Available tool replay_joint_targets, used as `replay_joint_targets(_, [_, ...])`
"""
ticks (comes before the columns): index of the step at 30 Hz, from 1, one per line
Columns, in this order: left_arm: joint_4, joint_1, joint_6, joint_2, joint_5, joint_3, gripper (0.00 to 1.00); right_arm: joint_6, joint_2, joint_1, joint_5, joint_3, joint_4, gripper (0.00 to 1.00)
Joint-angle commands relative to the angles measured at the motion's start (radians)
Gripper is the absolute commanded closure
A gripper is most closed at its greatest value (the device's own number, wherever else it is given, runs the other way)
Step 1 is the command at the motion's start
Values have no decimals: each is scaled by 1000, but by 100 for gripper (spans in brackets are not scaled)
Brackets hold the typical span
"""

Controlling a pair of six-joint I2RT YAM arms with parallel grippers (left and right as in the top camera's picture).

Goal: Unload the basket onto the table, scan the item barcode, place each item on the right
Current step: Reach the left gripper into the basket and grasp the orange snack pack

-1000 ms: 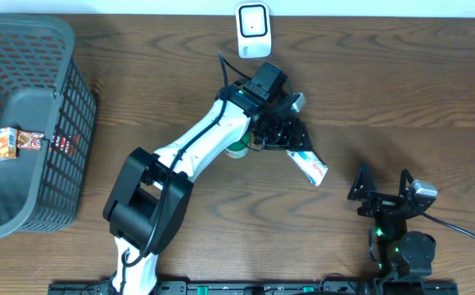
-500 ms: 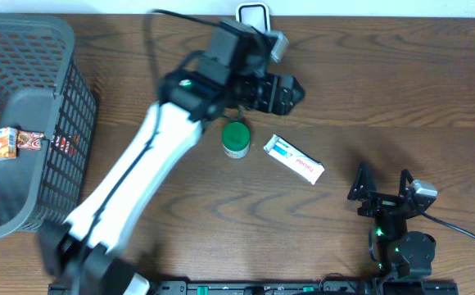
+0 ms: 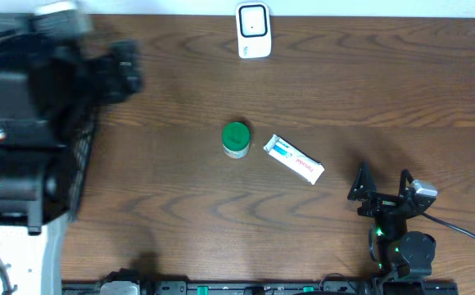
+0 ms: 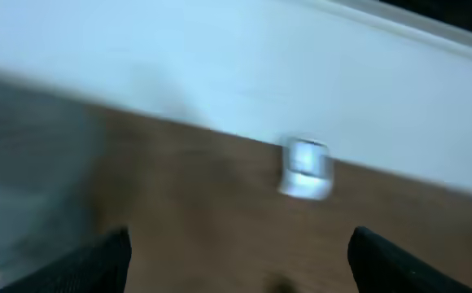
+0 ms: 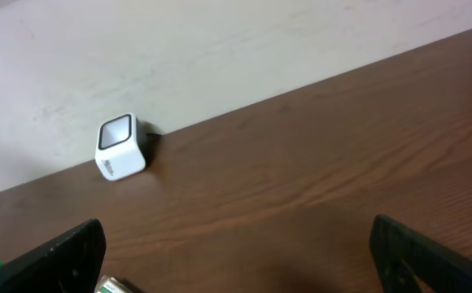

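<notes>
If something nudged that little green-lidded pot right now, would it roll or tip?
Probably neither: the green-lidded pot stands lid-up, so it should just slide on the table. Its round lid suggests a round body; knocked onto its side, it would likely roll.

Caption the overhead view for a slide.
Green-capped jar beside white tube mid-table, scanner at the far edge; left gripper blurred by the basket, right gripper open near the front.
</notes>
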Motion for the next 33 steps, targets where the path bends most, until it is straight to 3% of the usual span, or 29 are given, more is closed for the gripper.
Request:
replay_joint_targets(1, [-39, 193, -121, 18, -67, 10, 14, -12, -5, -11, 3, -1, -4, 1])
replay_joint_targets(6, [-93, 461, -322, 49, -66, 10, 14, -12, -5, -11, 3, -1, -4, 1])
replay_joint_targets(10, [-121, 560, -344, 111, -67, 7, 14, -12, -5, -11, 3, -1, -4, 1])
replay_joint_targets(18, [-153, 627, -378, 347, -71, 7, 14, -12, -5, -11, 3, -1, -4, 1])
replay_joint_targets(21, [-149, 639, -481, 432, -94, 7, 15, -12, -5, -11, 3, -1, -4, 1])
replay_joint_targets(28, [-149, 638, -784, 591, -297, 7, 14, -12, -5, -11, 3, -1, -4, 1])
replay_joint_targets(33, [-90, 638, -841, 678, -344, 7, 14, -12, -5, -11, 3, -1, -4, 1])
